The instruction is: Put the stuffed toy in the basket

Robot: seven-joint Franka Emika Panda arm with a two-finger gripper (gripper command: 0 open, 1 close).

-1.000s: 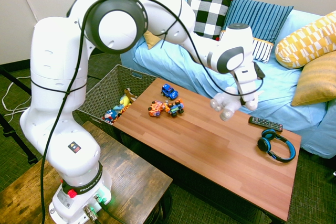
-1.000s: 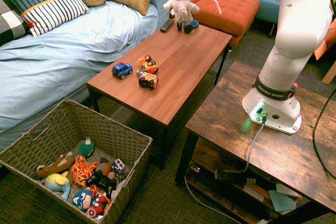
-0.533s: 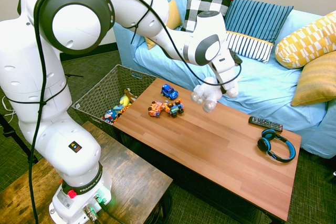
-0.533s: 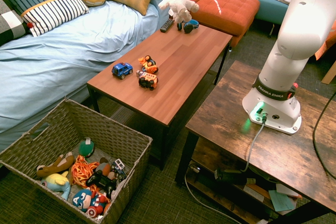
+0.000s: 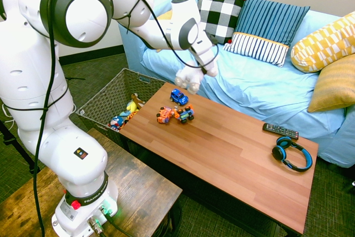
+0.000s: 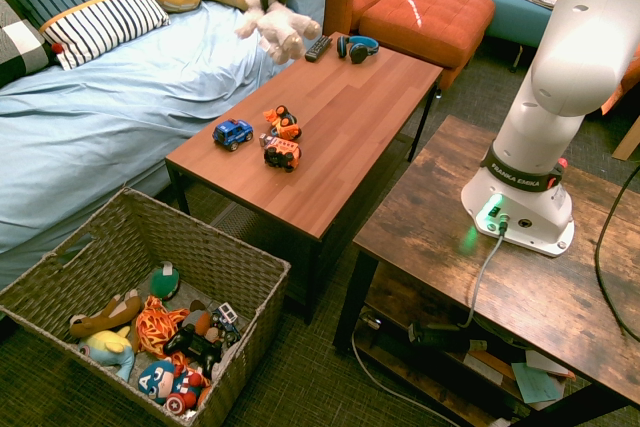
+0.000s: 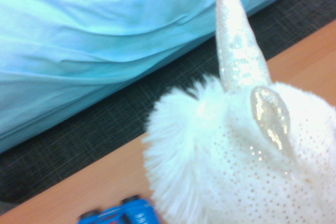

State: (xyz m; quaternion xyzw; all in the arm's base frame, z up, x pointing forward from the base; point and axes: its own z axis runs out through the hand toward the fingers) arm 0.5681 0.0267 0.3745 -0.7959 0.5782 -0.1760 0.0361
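Stuffed toy (image 5: 189, 77) hangs clenched in the claw (image 5: 201, 70), clear of the table (image 5: 233, 154) and above its edge on the sofa (image 5: 260, 84) side. Below the claw sit the toy cars (image 5: 175, 111). The basket (image 6: 130, 247) stands on the floor right beside the table's end, already holding other toys. Pick-up is judged complete; carry over the basket and release remain.
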